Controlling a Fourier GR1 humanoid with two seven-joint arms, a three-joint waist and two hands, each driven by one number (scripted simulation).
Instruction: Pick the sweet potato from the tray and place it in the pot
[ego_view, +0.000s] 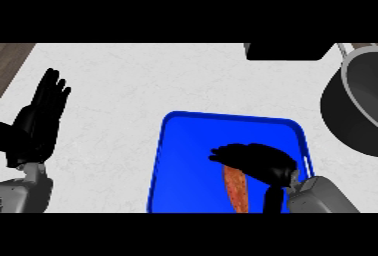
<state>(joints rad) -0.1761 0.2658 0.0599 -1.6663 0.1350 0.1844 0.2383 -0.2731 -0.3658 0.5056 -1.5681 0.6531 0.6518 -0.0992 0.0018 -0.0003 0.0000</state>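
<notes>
Orange sweet potato (236, 189) is lying lengthwise in the blue tray (192, 150), toward its near right part, long axis running roughly away from me. My right hand (255, 159) is sitting over its far end, fingers still held out nearly straight above it, pointing left; the thumb side is hidden, but the fingers aren't closing round it yet. Judging it as still reaching: hand is coming from above because the tray's raised rim blocks a low side approach, and the far end is the part nearest the pot.

Pot (353, 107) is standing on the bench to the far right, well apart from the tray, partly cut off by the view's edge, its mouth open and facing up. So the carry is going to be up and over the tray's right rim, then across to the right.

Left hand (40, 115) is resting open at the left edge, fingers up, well clear of the tray, not needed for this pick.

Dark object (288, 50) at the bench's far edge: can't tell what it is.
</notes>
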